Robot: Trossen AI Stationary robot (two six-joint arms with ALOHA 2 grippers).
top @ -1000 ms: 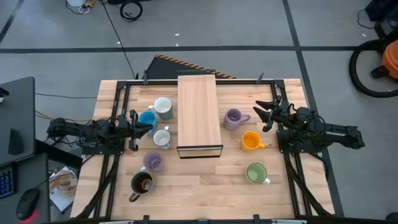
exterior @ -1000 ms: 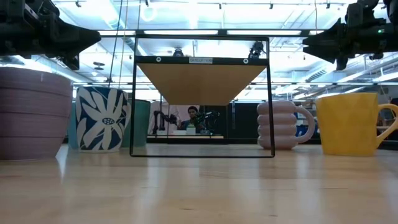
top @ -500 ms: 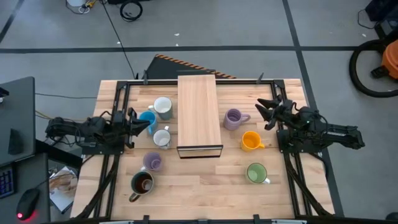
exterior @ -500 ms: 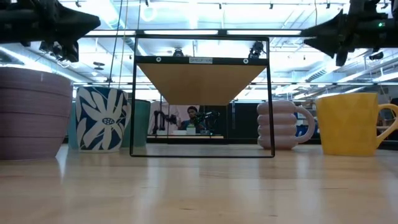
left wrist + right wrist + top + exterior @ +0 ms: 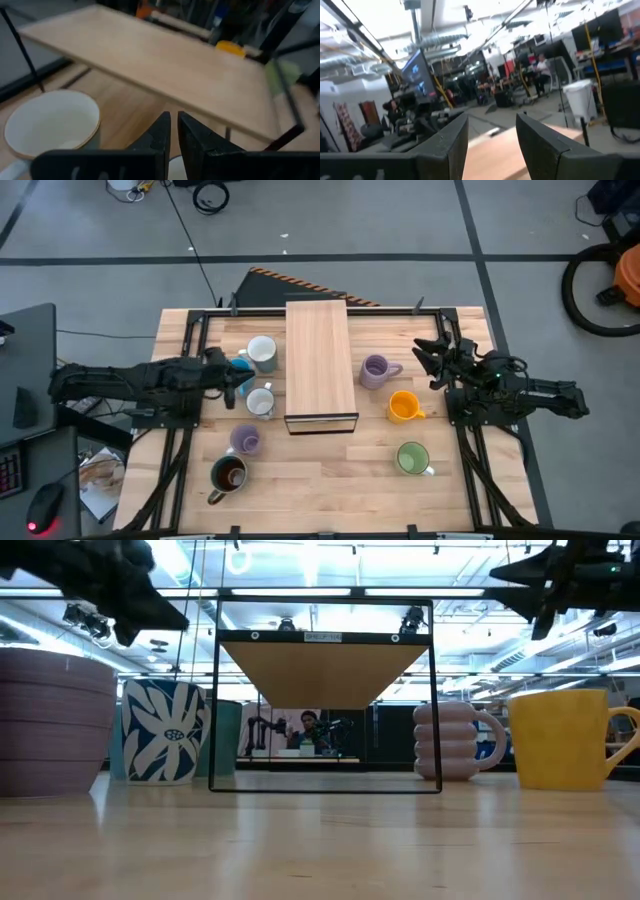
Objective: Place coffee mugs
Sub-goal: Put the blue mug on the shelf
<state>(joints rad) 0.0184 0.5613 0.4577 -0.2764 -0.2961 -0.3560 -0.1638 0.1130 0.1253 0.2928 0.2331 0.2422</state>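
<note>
Several coffee mugs stand on their bases around a wooden shelf (image 5: 320,365). Left of it are a white mug (image 5: 262,352), a blue mug (image 5: 243,364), a second white mug (image 5: 260,401), a lilac mug (image 5: 245,440) and a dark olive mug (image 5: 228,473). Right of it are a lilac mug (image 5: 375,370), an orange mug (image 5: 402,406) and a green mug (image 5: 411,457). My left gripper (image 5: 236,385) hovers shut above the blue mug, tipped slightly downward (image 5: 172,127). My right gripper (image 5: 432,358) stays open at the table's right side, raised, with nothing between its fingers (image 5: 492,140).
The shelf is a wooden board on a thin black frame (image 5: 325,700), open underneath. Black rails run along the table's left and right sides (image 5: 190,430). Bare wood lies along the near edge between the olive and green mugs (image 5: 320,480).
My left gripper has reached out from the table's left side toward the shelf, tipping its fingers downward; it now stands over the blue mug, still shut. My right gripper has tipped upward a little. No mug has moved.
</note>
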